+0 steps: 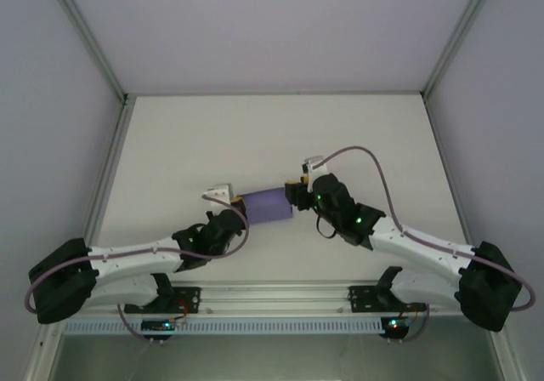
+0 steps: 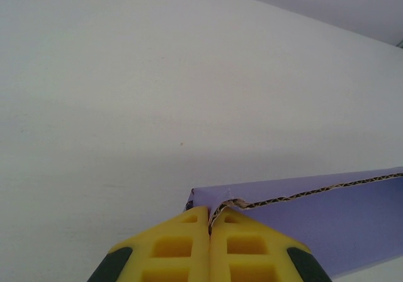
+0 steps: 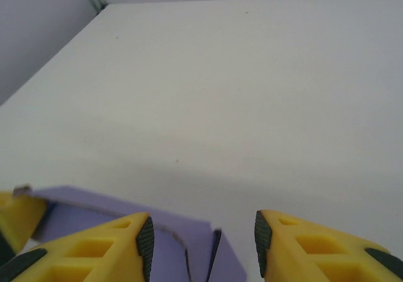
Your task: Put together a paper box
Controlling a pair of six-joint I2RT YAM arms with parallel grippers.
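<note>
Reaching in from left of the box (image 1: 265,204), the left arm (image 1: 127,253) lies low across the table (image 1: 255,134), elbow near its base and wrist angled up toward the box's left end. The left gripper (image 2: 209,216) is clenched on that end; its yellow fingers (image 2: 176,247) press together with the crumpled corrugated edge pinched at their tips. The box sits mid-table between the two wrists, lilac, its long side running left to right. From right of the box, the right arm (image 1: 416,245) comes in bent the same way. The right gripper (image 3: 204,231) is released, its fingers apart, with the box's near corner standing in the gap. From above, both wrists hide the fingertips and box ends. Each wrist view cuts the box off at the frame edge.
</note>
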